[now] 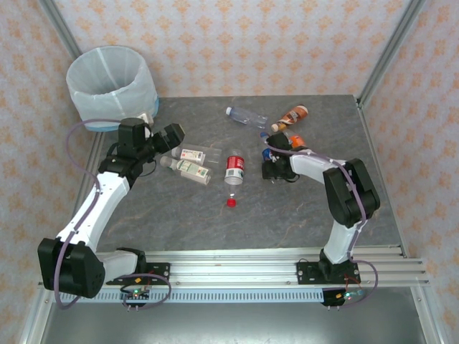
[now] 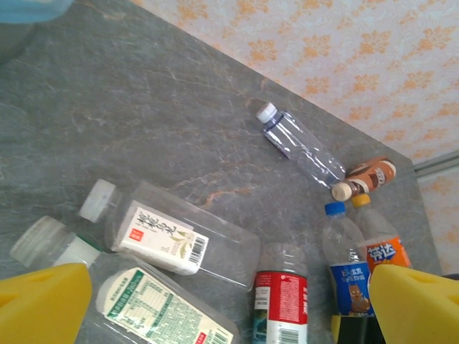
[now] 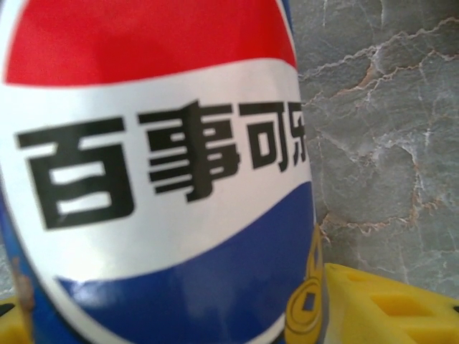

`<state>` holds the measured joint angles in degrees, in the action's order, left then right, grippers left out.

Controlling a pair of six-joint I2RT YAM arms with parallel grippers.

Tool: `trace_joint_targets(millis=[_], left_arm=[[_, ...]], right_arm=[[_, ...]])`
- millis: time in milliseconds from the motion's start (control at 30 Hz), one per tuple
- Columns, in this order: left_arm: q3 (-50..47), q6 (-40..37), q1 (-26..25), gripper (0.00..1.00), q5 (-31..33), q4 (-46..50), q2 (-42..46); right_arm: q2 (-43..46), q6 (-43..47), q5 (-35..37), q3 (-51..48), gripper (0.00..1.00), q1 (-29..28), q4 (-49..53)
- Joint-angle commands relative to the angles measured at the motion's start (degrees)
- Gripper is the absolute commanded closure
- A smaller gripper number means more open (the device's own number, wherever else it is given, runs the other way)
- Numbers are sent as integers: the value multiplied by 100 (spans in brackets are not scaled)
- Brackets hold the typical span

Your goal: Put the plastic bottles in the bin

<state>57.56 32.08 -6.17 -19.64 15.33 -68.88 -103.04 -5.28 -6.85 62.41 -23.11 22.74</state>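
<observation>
Surface: grey veined stone tabletop (image 1: 179,222); orange-patterned wallpaper behind
Cap: one small red cap (image 1: 231,203), on the red bottle, nearest the arm bases
Right gripper (image 1: 272,166): yellow fingers (image 3: 387,301) flank the blue bottle (image 3: 165,179); whether they pinch it, cannot tell
Blue label: red, white and blue roundel; black characters "百事可", a fourth cut off
Left gripper (image 1: 169,136): spread wide, holding nothing, near the white-green pair
Bottles: seven, clear plastic, lying on the table, none in the bin; two white-green bottles (image 2: 165,233); one red bottle (image 2: 280,308); one orange bottle (image 2: 380,247); one brown bottle (image 2: 369,175); one near-bare bottle (image 2: 301,143)
Bin (image 1: 111,82): one, round, white bag liner, light blue band; far left corner
</observation>
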Motion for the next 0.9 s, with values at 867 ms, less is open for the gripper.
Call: trace_joint_targets(millis=[867], left_arm=[[99,526,-1335,0,-1106,-1918,-941]], right_arm=[[2524,-637,-1843,-1485,49,-125,-2635]])
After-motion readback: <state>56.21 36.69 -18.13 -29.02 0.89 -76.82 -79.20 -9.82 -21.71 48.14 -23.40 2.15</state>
